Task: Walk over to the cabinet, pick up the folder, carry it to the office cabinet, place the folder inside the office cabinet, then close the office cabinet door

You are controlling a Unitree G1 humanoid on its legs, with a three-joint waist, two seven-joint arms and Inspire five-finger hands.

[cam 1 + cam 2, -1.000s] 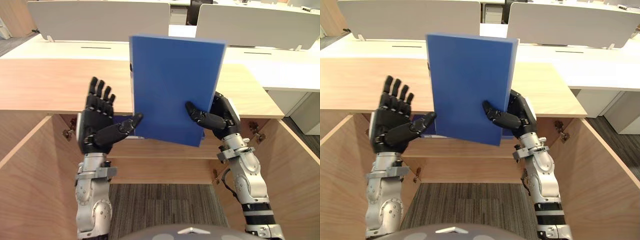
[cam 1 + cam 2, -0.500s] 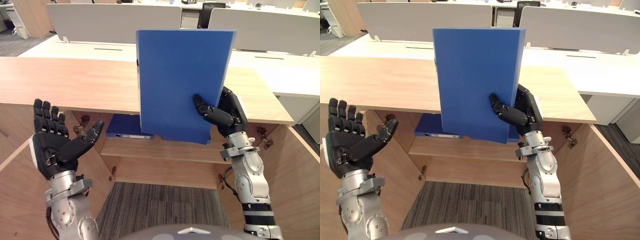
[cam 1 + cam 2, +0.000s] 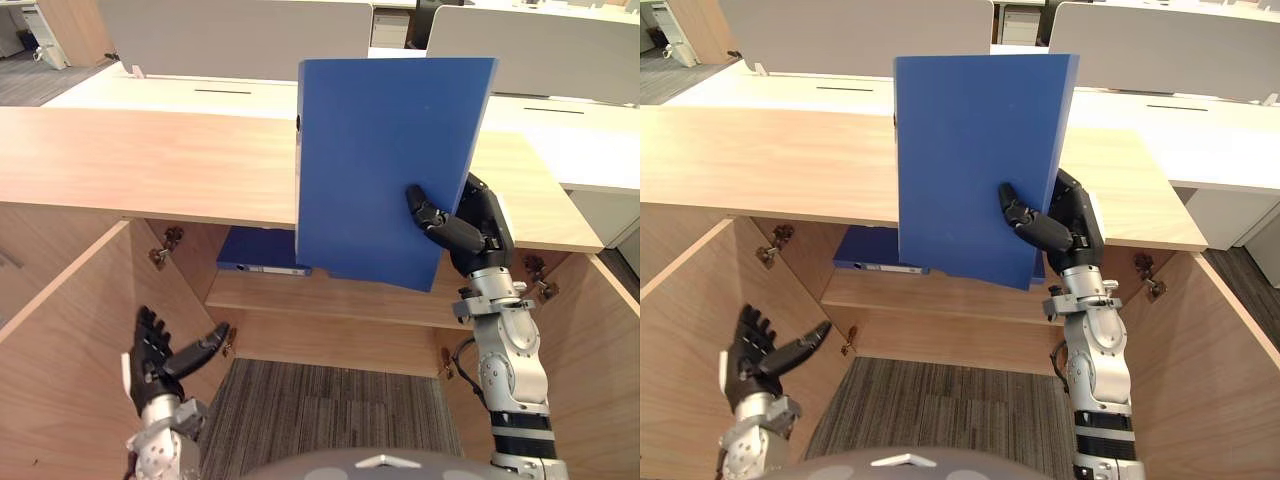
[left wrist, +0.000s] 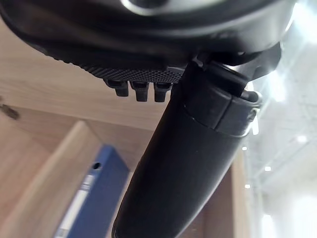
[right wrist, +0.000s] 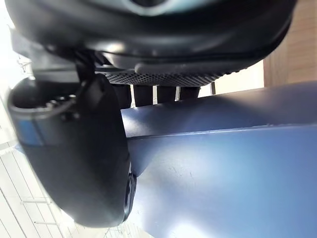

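A blue folder (image 3: pixel 385 165) stands upright in the air above the open wooden cabinet (image 3: pixel 150 160). My right hand (image 3: pixel 468 225) is shut on its lower right edge, thumb across the front cover, fingers behind. The right wrist view has the folder (image 5: pixel 223 163) pinched between thumb and fingers. My left hand (image 3: pixel 160 355) hangs low at the lower left beside the open left door (image 3: pixel 60 330), fingers straight and spread, holding nothing. A second blue binder (image 3: pixel 262 252) lies flat on the cabinet's inner shelf (image 3: pixel 330 300), and the left wrist view shows this binder (image 4: pixel 89 198) too.
Both cabinet doors stand open, the right door (image 3: pixel 600 350) at the right edge. Grey carpet (image 3: pixel 320 410) lies between them. Behind the cabinet top are white desks with grey divider screens (image 3: pixel 230 30).
My left hand has dropped from chest height down to the lower left, away from the folder. The right hand keeps the folder upright and has shifted slightly right.
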